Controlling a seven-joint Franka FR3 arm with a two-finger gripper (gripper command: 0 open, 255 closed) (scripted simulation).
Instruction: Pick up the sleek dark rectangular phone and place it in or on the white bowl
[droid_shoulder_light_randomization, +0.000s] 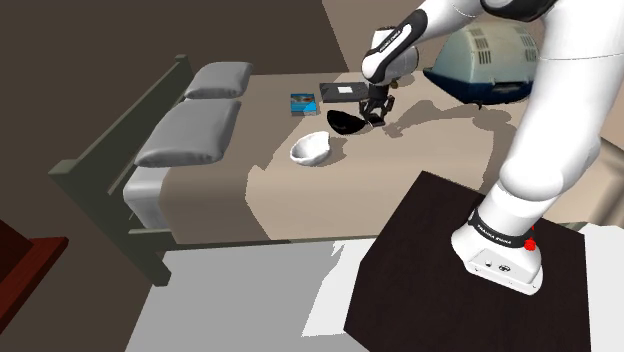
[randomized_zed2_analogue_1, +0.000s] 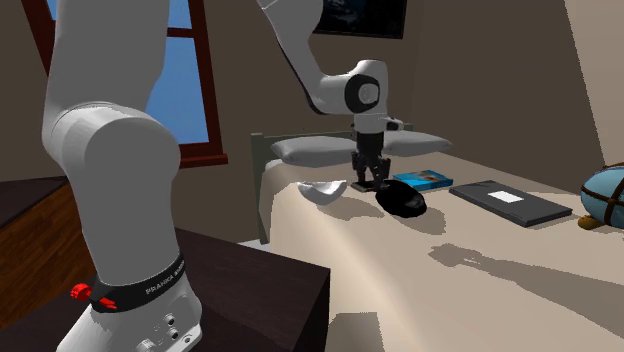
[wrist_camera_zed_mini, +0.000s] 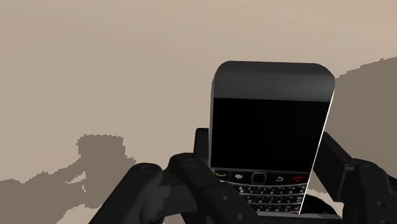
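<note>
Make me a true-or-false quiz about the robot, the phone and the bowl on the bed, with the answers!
1. The black hand clasps the dark rectangular phone with a keypad. True.
2. The phone lies in the white bowl. False: it is between the hand's fingers.
3. Two grey pillows lie on the beige bed. True.
4. The white bowl stands on the floor. False: it sits on the bed, near a black bowl-shaped thing.

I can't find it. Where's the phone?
The phone is clasped in the gripper over the bed, upper middle of the shoulder view, beside a black rounded thing, near the white bowl.
</note>
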